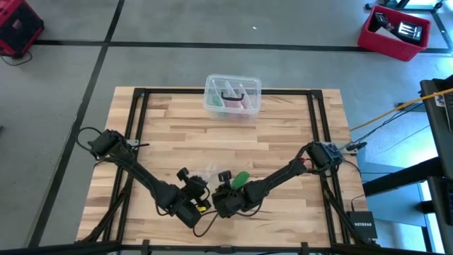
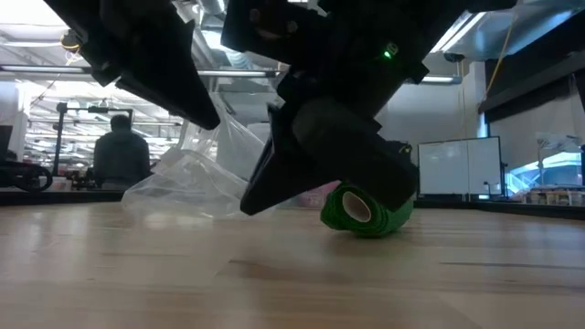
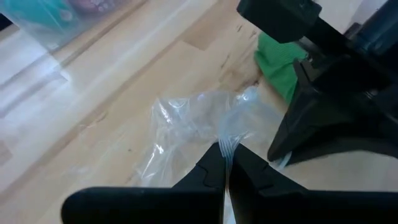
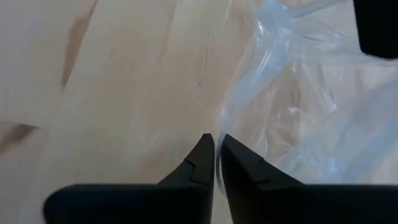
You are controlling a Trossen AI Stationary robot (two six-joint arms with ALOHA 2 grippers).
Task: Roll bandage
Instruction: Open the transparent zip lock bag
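Note:
The bandage (image 2: 366, 210) is a small bright green roll lying on its side on the wood, with no gripper touching it; it also shows in the high view (image 1: 241, 177). To its left lies a crumpled clear plastic bag (image 2: 196, 187). Both arms meet over the bag near the table's front middle. My left gripper (image 3: 225, 163) is shut on the bag. My right gripper (image 4: 216, 149) stands just left of the roll, its fingers almost together on the bag's edge. My left gripper pinches a bunched edge of the clear bag (image 3: 227, 148) between its two fingertips, slanting down from the near left. The rest of the bag lies slack on the table beyond the fingers. My right gripper has a thin edge of the clear bag (image 4: 219, 134) between its nearly closed fingertips, slanting down from the near right. The bag spreads slack over the wood beside the fingers.
A clear plastic box (image 1: 232, 95) with pink and teal items stands at the table's far middle edge. A black frame (image 1: 141, 106) runs around the tabletop. A person (image 2: 121, 151) sits far behind the table. Bare wood lies to the left and right of the arms.

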